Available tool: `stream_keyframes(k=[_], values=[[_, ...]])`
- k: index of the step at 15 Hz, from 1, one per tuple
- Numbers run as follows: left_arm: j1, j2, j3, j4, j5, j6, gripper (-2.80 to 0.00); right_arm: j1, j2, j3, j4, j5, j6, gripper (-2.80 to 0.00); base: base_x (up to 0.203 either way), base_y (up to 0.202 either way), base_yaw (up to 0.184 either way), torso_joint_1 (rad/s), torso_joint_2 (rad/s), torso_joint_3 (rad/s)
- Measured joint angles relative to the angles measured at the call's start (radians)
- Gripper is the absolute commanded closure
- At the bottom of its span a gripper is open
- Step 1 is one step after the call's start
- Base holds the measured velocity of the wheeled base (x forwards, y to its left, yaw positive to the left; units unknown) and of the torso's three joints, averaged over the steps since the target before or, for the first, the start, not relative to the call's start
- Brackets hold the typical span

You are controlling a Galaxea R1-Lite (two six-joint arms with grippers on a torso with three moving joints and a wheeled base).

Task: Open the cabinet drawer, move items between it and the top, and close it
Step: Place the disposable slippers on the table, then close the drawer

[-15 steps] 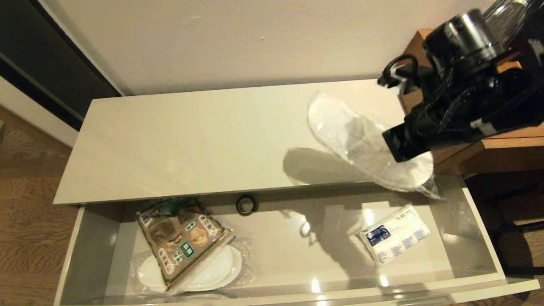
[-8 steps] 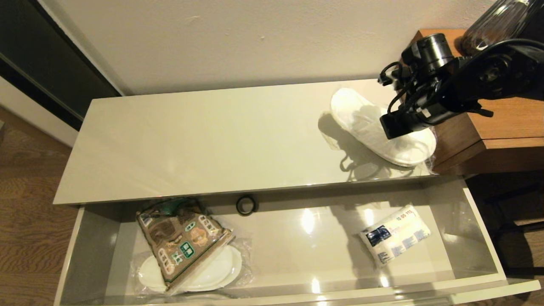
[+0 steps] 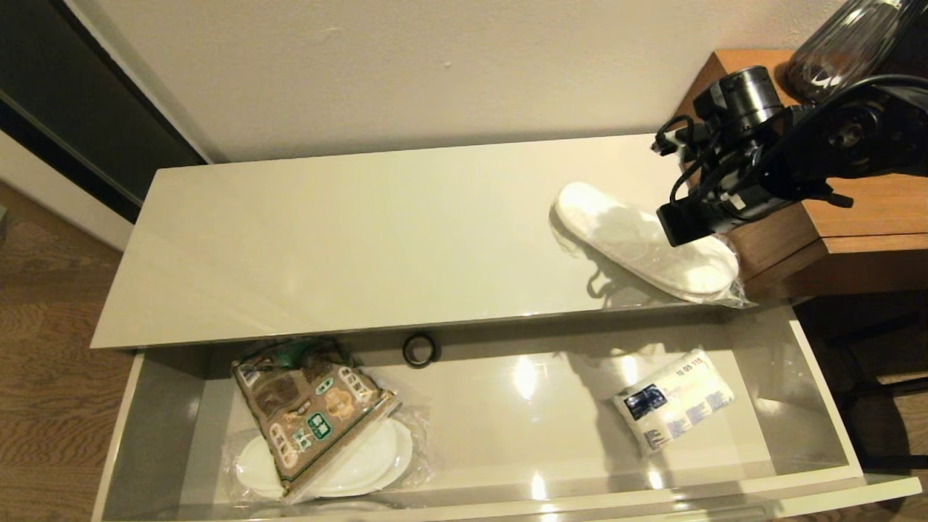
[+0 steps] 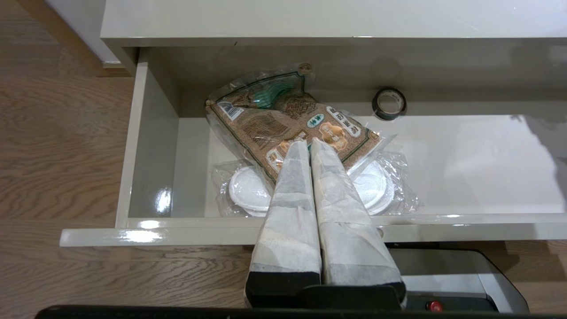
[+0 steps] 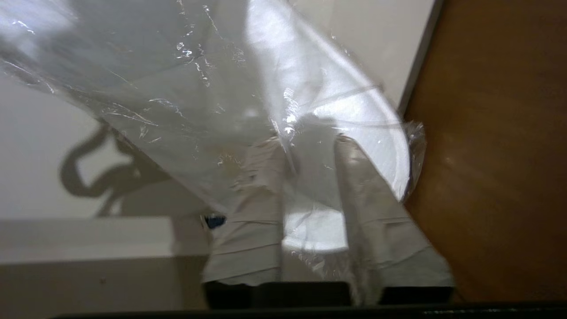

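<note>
A plain off-white wall (image 3: 406, 72) runs behind the low furniture, matte and lightly marked with a few small specks. At the left, a dark panel (image 3: 80, 109) with a pale strip along it slants down toward the floor, and a white baseboard (image 3: 51, 196) sits below it. The floor (image 3: 43, 348) is brown wood-grain planking with warm tones. At the right, a taller brown wooden side table (image 3: 855, 217) stands against the wall, carrying a ribbed glass vessel (image 3: 841, 47) on its back corner. Bright overhead light leaves small glossy glints and soft shadows on the shiny surfaces.
</note>
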Motion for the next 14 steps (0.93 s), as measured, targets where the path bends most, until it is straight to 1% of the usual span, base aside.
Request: stream_keyframes(k=[2,6,8,11,12,13,14], values=[[0.0,0.0,0.0,0.0,0.0,0.0,0.0,0.001,0.004,0.001,-0.047,-0.002,0.0,-2.8,0.0,0.0,0.0,0.0,0.0,0.0],[0.0,0.0,0.0,0.0,0.0,0.0,0.0,0.002,-0.027,0.016,-0.055,-0.004,-0.004,-2.8,0.0,0.0,0.0,0.0,0.0,0.0],[0.0,0.0,0.0,0.0,0.0,0.0,0.0,0.016,-0.106,0.09,-0.027,-0.003,-0.002,-2.8,0.0,0.0,0.0,0.0,0.0,0.0],[0.0,0.0,0.0,0.0,0.0,0.0,0.0,0.06,-0.284,0.276,0.026,-0.007,0.006,-2.8,0.0,0.0,0.0,0.0,0.0,0.0],[0.0,0.0,0.0,0.0,0.0,0.0,0.0,0.075,-0.343,0.319,0.048,-0.022,0.008,0.0,0.0,0.0,0.0,0.0,0.0,0.0],[0.0,0.0,0.0,0.0,0.0,0.0,0.0,0.093,-0.402,0.342,0.09,-0.05,0.015,0.0,0.0,0.0,0.0,0.0,0.0,0.0],[0.0,0.0,0.0,0.0,0.0,0.0,0.0,0.107,-0.449,0.338,0.151,-0.078,0.032,0.0,0.0,0.0,0.0,0.0,0.0,0.0]])
